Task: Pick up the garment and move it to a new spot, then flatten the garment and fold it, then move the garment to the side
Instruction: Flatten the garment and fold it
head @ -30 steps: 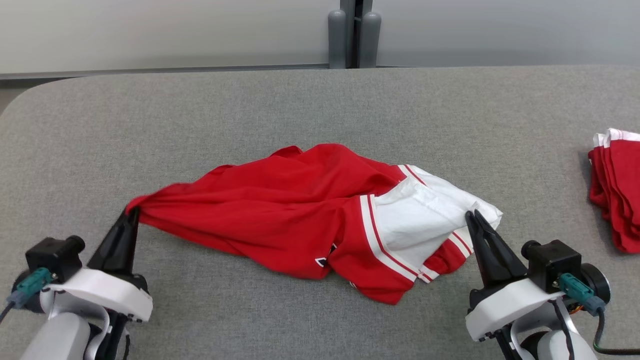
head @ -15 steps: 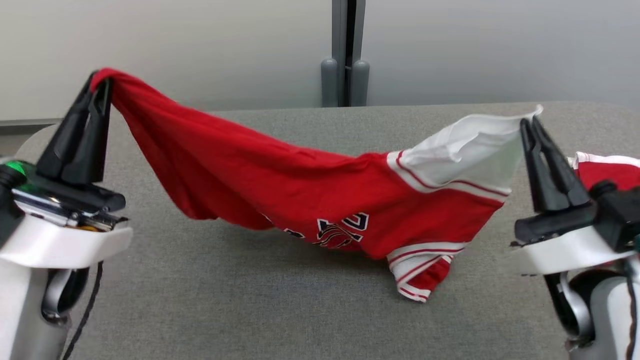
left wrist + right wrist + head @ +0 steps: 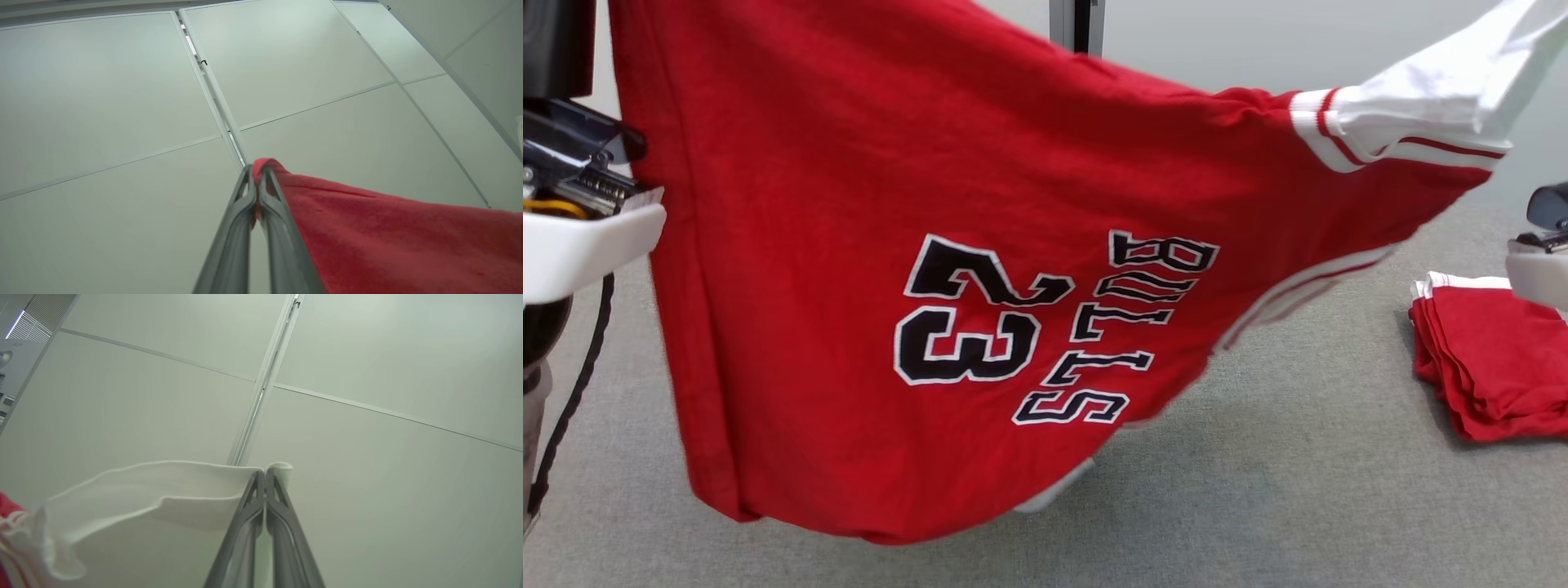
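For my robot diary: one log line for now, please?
left gripper: shut on shirt | right gripper: shut on shirt | shirt: held up, spread

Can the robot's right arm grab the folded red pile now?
Probably not: the right gripper is shut on the jersey, at its white sleeve, above the table, though the folded pile lies unblocked.

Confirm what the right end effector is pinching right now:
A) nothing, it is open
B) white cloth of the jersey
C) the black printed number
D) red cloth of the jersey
B: in the right wrist view the right end effector is shut on a white edge of the jersey, while the left end effector pinches red cloth.
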You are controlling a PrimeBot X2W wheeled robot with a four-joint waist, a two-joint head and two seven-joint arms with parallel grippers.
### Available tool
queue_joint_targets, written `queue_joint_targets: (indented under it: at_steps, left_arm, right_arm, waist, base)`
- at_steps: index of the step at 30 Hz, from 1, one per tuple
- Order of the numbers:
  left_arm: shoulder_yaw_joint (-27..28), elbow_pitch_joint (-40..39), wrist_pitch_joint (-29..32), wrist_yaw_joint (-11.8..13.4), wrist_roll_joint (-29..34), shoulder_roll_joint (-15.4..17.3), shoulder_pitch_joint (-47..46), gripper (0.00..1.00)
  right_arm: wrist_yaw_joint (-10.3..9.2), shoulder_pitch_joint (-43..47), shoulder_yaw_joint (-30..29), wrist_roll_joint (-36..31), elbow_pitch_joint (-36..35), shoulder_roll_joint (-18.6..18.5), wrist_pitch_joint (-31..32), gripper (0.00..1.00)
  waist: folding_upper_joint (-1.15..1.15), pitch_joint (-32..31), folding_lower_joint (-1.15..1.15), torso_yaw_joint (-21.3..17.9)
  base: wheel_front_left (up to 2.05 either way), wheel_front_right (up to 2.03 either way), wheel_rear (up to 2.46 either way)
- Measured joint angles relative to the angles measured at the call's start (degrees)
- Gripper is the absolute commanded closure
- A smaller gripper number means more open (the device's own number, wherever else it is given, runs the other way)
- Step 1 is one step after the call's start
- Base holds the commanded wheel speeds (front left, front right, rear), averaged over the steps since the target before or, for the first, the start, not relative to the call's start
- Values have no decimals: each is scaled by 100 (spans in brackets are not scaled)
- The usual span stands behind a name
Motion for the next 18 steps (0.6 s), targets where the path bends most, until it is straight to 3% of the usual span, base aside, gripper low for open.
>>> queue_joint_targets:
  at_steps: [9,18]
  left_arm:
    - [-137,1011,62,-60,-403,-136,-511,100]
    - [-525,3465,-584,-144,-753,-196,-2212,100]
  right_arm:
    - [0,-916,185,475,857,-2,-52,100]
    - [1,-3287,842,665,3119,366,-650,100]
  waist:
    - [0,180,0,-29]
    - [0,789,0,-72]
  base:
    - [0,0,0]
    - [0,0,0]
